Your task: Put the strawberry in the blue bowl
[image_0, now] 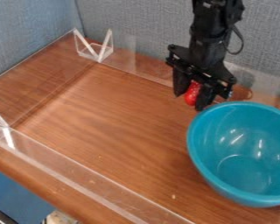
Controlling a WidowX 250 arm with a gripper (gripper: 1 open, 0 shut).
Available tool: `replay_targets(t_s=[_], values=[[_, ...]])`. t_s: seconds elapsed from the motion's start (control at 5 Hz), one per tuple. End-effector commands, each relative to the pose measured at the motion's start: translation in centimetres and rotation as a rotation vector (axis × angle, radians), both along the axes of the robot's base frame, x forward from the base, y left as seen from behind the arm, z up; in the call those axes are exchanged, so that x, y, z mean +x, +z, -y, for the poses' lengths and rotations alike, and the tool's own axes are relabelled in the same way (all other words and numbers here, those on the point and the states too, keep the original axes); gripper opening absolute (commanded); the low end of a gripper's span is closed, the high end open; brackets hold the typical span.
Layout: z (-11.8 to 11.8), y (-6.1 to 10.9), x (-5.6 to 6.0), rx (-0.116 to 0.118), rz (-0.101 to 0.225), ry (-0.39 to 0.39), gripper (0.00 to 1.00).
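Observation:
My black gripper (198,93) hangs pointing down over the back of the wooden table, shut on the small red strawberry (195,94), which shows between its fingers. The strawberry is lifted off the table, just behind the far left rim of the blue bowl (241,153). That bowl is large, glossy teal and stands at the right front of the table with nothing inside.
Low clear acrylic walls (60,179) run around the wooden tabletop (95,114), with a clear bracket (95,45) at the back left corner. A blue-grey fabric wall stands behind.

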State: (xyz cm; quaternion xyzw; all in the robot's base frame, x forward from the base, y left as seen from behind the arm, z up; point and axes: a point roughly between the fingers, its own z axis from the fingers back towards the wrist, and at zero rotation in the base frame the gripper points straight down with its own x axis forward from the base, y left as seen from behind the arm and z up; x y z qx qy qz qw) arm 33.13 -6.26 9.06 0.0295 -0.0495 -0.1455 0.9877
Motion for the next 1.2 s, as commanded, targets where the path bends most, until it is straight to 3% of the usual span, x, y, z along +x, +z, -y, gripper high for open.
replay_targets(t_s=[0.0,1.0], values=[[0.8,3.3,0.0,-0.016,0.095,-0.027,0.0],[3.1,5.9,-1.4,-0.002,0.172,-0.119,0.0]])
